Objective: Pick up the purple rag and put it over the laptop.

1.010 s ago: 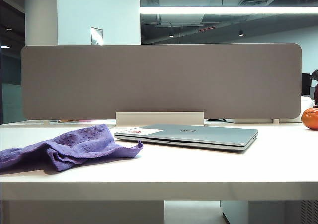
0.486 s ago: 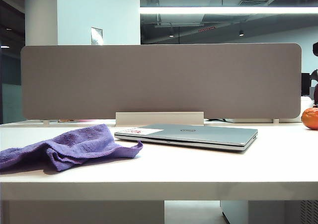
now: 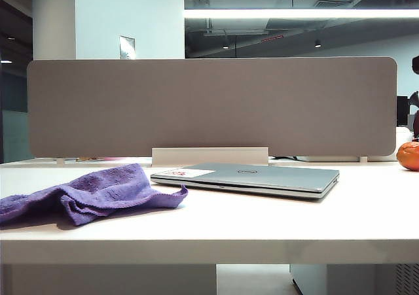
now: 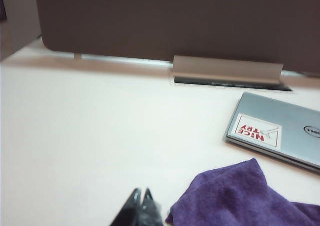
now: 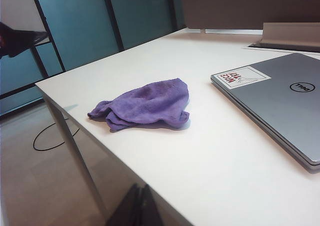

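We see a broad white table (image 3: 275, 223) whose far edge is closed off by a long grey-brown fabric divider panel (image 3: 209, 105). Against the foot of that panel, at about twelve o'clock from the table's middle, stands a low pale cable-tray flap (image 3: 209, 156).

The thin silver-grey laptop (image 3: 262, 176) lies shut and flat on the table, just in front of that flap, with a white sticker carrying red lettering (image 3: 186, 173) at its lid's corner nearest the cloth and a small round logo (image 3: 246, 172) at mid-lid.

The soft purple waffle-weave rag (image 3: 88, 197) lies crumpled on the table at about nine o'clock from the laptop; from the exterior camera its nearest fold looks just beside the lid corner, while the right wrist view shows bare table between them. An orange round object (image 3: 409, 156) sits at three o'clock, at the table's far right edge.

Only a dark bit of the right arm shows at the exterior view's right edge. The left gripper (image 4: 140, 206) appears clenched, its dark fingertips together high above the table, holding nothing. The right gripper (image 5: 137, 202) likewise appears clenched and empty, well apart from rag and laptop, near the table's front edge.
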`<state>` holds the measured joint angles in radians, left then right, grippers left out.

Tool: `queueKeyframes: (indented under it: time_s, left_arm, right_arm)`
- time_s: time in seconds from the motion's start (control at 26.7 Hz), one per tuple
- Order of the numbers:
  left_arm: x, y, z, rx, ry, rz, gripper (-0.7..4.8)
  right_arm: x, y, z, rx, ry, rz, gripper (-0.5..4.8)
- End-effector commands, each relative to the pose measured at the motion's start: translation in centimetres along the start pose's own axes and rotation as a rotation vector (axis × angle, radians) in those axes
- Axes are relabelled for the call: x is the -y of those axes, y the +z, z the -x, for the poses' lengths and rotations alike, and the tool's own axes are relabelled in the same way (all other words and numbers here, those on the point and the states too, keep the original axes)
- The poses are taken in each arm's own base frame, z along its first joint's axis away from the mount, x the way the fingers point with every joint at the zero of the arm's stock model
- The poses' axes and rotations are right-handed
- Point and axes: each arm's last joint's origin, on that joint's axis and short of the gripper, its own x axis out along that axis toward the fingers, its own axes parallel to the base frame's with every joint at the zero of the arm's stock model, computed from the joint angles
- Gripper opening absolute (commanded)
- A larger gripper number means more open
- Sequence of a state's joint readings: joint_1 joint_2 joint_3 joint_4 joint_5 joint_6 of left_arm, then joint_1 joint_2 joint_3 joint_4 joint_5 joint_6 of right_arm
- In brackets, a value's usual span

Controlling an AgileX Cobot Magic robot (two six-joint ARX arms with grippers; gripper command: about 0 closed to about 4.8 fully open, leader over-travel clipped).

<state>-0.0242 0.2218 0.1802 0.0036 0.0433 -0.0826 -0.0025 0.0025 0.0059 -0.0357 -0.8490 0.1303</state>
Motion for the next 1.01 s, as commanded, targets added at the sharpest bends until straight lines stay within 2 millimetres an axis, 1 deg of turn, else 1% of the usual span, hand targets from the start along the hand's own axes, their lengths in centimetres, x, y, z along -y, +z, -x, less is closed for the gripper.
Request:
queueKeyframes:
  time_s: [0.04,0.22,0.26,0.3,0.37,0.52,0.56,0.6,0.64,0.67,0.82,0.9,1.01]
  left_arm:
    - [0.1,1.3,-1.2,-0.052,0.000,0.002,-0.06]
    - [0.2,3.0,-3.5,-0.144,-0.024,0.009,-0.06]
    - [0.2,3.4,-4.3,-0.168,-0.037,0.011,-0.06]
    - [0.2,3.6,-4.6,-0.177,-0.041,0.013,-0.06]
    - [0.3,4.0,-5.8,-0.215,-0.058,0.017,-0.06]
    - [0.5,4.3,-7.6,-0.270,-0.067,0.020,-0.06]
    - [0.7,4.2,-8.3,-0.294,-0.076,0.019,-0.06]
    - [0.8,4.2,-8.6,-0.304,-0.085,0.020,-0.06]
    - [1.1,3.9,-9.5,-0.330,-0.122,0.023,-0.06]
    - [1.2,3.8,-9.9,-0.338,-0.139,0.024,-0.06]
    - [2.4,2.8,-12.6,-0.431,-0.199,0.022,-0.06]
    - [2.7,2.5,-13.4,-0.459,-0.206,0.021,-0.05]
    - [2.9,1.7,-15.8,-0.518,-0.205,0.027,-0.01]
  right_arm:
    - [0.0,0.0,0.0,0.004,0.007,0.005,0.22]
    - [0.0,0.0,0.0,0.004,0.007,0.005,0.22]
    - [0.0,0.0,0.0,0.004,0.007,0.005,0.22]
    - [0.0,0.0,0.0,0.004,0.007,0.005,0.22]
    - [0.0,0.0,0.0,0.004,0.006,0.005,0.22]
    - [0.0,0.0,0.0,0.004,0.003,0.005,0.22]
    - [0.0,0.0,0.0,0.005,0.002,0.005,0.22]
    - [0.0,0.0,0.0,0.005,0.001,0.005,0.22]
    - [0.0,0.0,0.0,0.005,-0.001,0.005,0.22]
    - [0.0,0.0,0.0,0.005,-0.001,0.005,0.22]
    - [0.0,0.0,0.0,0.005,0.000,0.005,0.22]
    - [0.0,0.0,0.0,0.005,-0.001,0.005,0.22]
    - [0.0,-0.1,0.0,-0.001,-0.004,-0.001,0.22]
